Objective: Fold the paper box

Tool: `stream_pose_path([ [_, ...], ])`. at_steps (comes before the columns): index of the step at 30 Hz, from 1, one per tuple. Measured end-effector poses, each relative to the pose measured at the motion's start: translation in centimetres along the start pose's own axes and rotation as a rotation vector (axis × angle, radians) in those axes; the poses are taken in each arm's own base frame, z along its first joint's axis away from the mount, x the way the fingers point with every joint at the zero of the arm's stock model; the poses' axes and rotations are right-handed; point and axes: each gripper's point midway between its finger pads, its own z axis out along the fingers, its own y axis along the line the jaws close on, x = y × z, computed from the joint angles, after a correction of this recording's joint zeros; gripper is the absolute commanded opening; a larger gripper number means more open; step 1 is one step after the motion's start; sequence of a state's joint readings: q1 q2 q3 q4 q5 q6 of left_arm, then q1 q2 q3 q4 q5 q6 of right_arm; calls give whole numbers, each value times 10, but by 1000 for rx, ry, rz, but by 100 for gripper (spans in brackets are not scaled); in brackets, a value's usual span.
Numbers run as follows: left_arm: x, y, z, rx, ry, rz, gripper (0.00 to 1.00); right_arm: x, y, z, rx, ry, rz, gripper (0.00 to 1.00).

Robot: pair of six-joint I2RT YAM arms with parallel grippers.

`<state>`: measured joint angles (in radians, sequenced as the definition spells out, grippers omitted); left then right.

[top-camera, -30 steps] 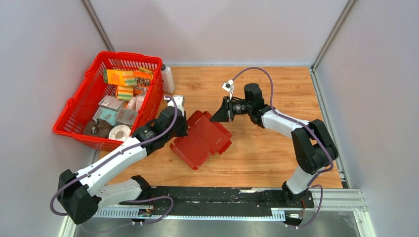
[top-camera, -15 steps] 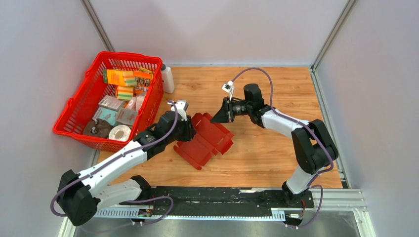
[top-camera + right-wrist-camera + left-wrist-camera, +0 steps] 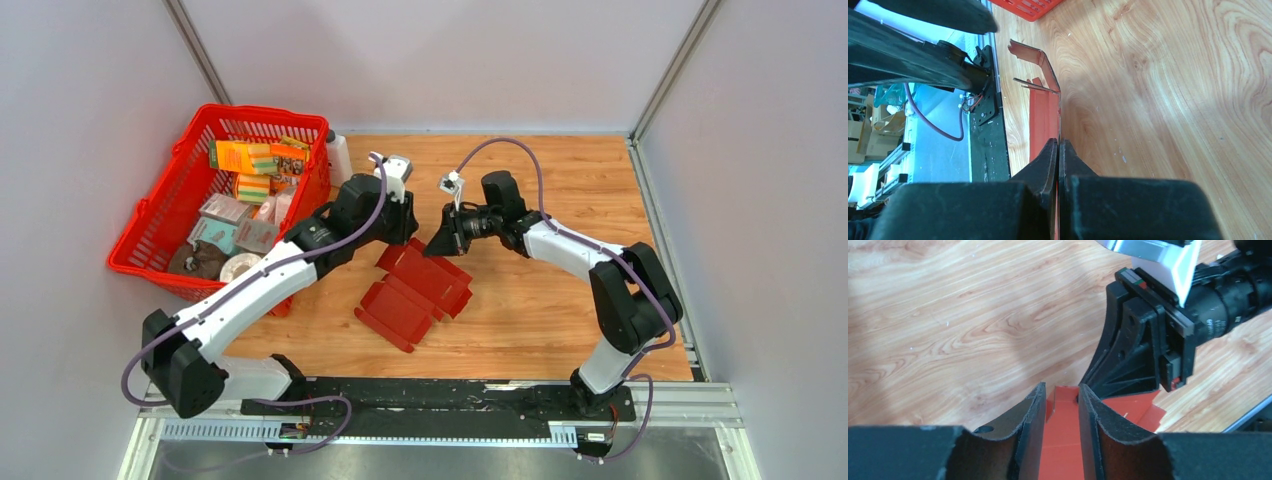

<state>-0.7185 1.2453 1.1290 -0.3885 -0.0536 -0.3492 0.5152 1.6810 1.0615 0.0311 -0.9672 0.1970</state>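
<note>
The paper box (image 3: 412, 290) is a dark red die-cut sheet, partly creased, held up over the wooden table between the two arms. My right gripper (image 3: 438, 245) is shut on the sheet's far edge, and in the right wrist view the thin red card (image 3: 1040, 107) runs out edge-on from the closed fingertips (image 3: 1058, 143). My left gripper (image 3: 402, 230) hovers over the sheet's far left corner, just beside the right gripper. It stands open (image 3: 1062, 388), with the red card (image 3: 1063, 430) showing below the gap and nothing clamped.
A red mesh basket (image 3: 260, 111) full of printed packages stands at the left, with a white bottle (image 3: 340, 160) behind its far corner. Grey walls close in the table on three sides. The black rail (image 3: 450, 395) runs along the near edge.
My left gripper opened, let go of the sheet's left side and swung back and to the right, close to the right gripper. The sheet settled slightly; the right gripper held on.
</note>
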Motion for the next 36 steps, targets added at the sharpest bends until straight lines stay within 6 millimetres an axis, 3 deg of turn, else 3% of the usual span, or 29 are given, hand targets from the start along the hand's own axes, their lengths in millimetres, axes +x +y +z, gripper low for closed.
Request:
stream_pose_path([
  [9,39,4,14,-44,163,132,42,3,0,0,1,9,1,0],
  [14,46,6,15,-69,189,174,28,3,0,0,-1,10,1,0],
  [19,49,13,18,-106,203,207,3,3,0,0,-2,10,1,0],
  [21,51,14,20,-116,209,219,0,3,-1,0,5,9,3,1],
  [23,52,15,22,-126,210,230,0,3,-5,-1,34,12,21,14],
  [24,51,15,24,-134,205,236,0,3,-7,-1,57,14,34,34],
  [25,51,15,25,-138,198,237,0,2,-8,-2,81,15,51,41],
  [28,57,20,31,-159,165,219,0,-10,-22,-9,242,8,137,50],
  [32,87,33,38,-197,153,160,0,-32,-39,-29,484,-51,280,54],
  [36,105,42,42,-224,104,74,0,-34,-33,-56,642,-172,429,79],
])
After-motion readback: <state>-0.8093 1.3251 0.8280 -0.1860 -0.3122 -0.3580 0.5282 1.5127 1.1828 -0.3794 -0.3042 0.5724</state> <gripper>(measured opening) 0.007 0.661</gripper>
